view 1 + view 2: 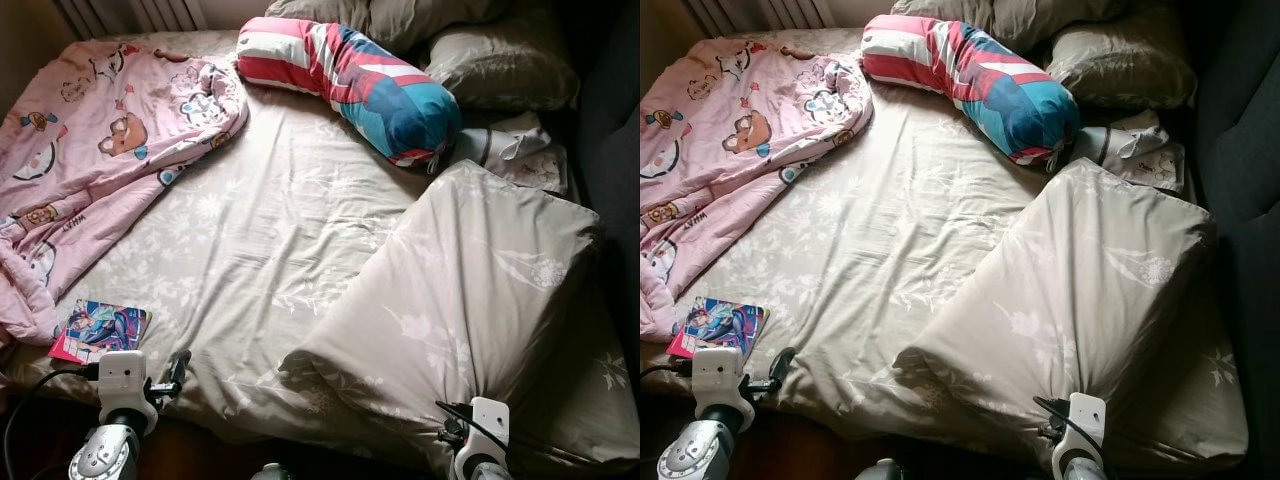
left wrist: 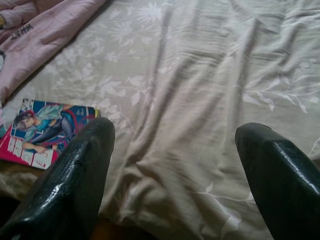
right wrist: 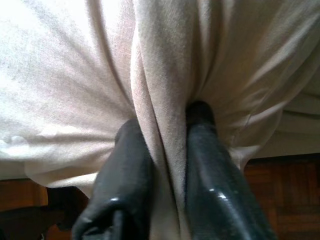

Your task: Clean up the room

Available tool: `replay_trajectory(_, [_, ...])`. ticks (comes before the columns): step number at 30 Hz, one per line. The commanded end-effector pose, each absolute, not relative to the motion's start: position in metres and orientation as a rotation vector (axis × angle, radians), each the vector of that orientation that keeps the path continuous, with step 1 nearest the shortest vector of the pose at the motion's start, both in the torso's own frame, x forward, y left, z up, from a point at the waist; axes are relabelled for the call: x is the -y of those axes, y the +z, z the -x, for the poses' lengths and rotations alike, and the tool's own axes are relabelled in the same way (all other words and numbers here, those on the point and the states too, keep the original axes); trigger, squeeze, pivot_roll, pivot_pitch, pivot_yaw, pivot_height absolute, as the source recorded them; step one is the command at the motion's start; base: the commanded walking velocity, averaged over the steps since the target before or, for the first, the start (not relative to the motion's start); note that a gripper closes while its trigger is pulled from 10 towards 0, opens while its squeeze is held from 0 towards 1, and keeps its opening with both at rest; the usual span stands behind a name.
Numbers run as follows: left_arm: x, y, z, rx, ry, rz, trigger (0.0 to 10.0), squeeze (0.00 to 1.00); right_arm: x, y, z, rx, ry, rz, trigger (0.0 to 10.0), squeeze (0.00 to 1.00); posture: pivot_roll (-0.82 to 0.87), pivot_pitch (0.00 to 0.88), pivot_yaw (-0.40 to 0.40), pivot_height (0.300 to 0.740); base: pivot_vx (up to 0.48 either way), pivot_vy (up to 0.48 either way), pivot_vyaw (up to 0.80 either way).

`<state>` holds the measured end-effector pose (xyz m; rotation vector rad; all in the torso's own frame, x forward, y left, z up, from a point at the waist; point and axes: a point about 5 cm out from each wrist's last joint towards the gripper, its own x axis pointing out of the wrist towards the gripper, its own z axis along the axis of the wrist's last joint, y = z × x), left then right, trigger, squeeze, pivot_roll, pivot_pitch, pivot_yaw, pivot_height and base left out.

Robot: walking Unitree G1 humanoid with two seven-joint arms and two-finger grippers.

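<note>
In right gripper: bunched beige floral pillow.

Silver arms, white wrist blocks, black fingers

The left arm is a ribbed silver cylinder topped by a white boxy wrist module with a small dark port; a black cable loops away on its left. The right arm carries a similar white module with thin black wires. The fingers are glossy black, rounded and finely textured.

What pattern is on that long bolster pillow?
The bolster pillow has red, white and blue stripes, clearest in the left eye view.
</note>
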<state>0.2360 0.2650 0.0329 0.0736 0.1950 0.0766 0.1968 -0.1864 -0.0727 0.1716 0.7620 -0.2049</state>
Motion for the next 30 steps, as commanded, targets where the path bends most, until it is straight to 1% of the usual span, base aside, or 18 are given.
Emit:
replay_trajectory(1, [-0.269, 0.026, -0.23, -0.243, 0.068, -0.111, 10.0, 0.0, 0.174, -0.096, -0.155, -0.944, -0.223, -0.205, 0.0, 0.0, 0.04, 0.249, 0.151, 0.74, 0.0, 0.0, 0.0])
replay_trajectory(3, [-0.269, 0.026, -0.231, -0.243, 0.068, -0.109, 10.0, 0.0, 0.175, -0.096, -0.156, -0.941, -0.234, -0.204, 0.0, 0.0, 0.04, 0.244, 0.15, 0.74, 0.0, 0.0, 0.0])
replay_trajectory(8, [-0.265, 0.025, -0.24, -0.241, 0.069, -0.1, 10.0, 0.0, 0.198, -0.085, -0.173, -0.858, -0.348, -0.15, 0.0, 0.0, 0.02, 0.206, 0.146, 0.74, 0.0, 0.0, 0.0])
replay_trajectory(12, [-0.264, 0.025, -0.242, -0.24, 0.068, -0.099, 10.0, 0.0, 0.208, -0.081, -0.177, -0.827, -0.409, -0.142, 0.0, 0.0, 0.01, 0.194, 0.146, 0.74, 0.0, 0.0, 0.0])
replay_trajectory(13, [-0.264, 0.025, -0.245, -0.24, 0.069, -0.099, 10.0, 0.0, 0.216, -0.075, -0.183, -0.792, -0.457, -0.105, 0.0, 0.0, 0.01, 0.186, 0.145, 0.74, 0.0, 0.0, 0.0])
replay_trajectory(14, [-0.264, 0.025, -0.245, -0.24, 0.069, -0.099, 10.0, 0.0, 0.216, -0.075, -0.183, -0.792, -0.457, -0.105, 0.0, 0.0, 0.01, 0.186, 0.145, 0.74, 0.0, 0.0, 0.0])
replay_trajectory(17, [-0.264, 0.026, -0.249, -0.236, 0.076, -0.093, 10.0, 0.0, 0.229, -0.063, -0.196, -0.705, -0.532, -0.034, 0.0, 0.0, 0.0, 0.175, 0.142, 0.74, 0.0, 0.0, 0.0])
replay_trajectory(23, [-0.262, 0.024, -0.254, -0.237, 0.077, -0.085, 10.0, 0.0, 0.247, -0.038, -0.218, -0.539, -0.614, 0.077, 0.0, 0.0, -0.03, 0.159, 0.139, 0.74, 0.0, 0.0, 0.0])
replay_trajectory(25, [-0.261, 0.023, -0.256, -0.238, 0.078, -0.081, 10.0, 0.0, 0.251, -0.023, -0.231, -0.443, -0.615, 0.159, 0.0, 0.0, -0.04, 0.152, 0.137, 0.74, 0.0, 0.0, 0.0])
replay_trajectory(27, [-0.26, 0.023, -0.257, -0.238, 0.078, -0.08, 10.0, 0.0, 0.254, -0.018, -0.234, -0.415, -0.623, 0.187, 0.0, 0.0, -0.04, 0.151, 0.136, 0.74, 0.0, 0.0, 0.0])
replay_trajectory(30, [-0.259, 0.023, -0.259, -0.237, 0.079, -0.076, 10.0, 0.0, 0.265, -0.004, -0.242, -0.345, -0.67, 0.264, 0.0, 0.0, -0.05, 0.145, 0.133, 0.74, 0.0, 0.0, 0.0])
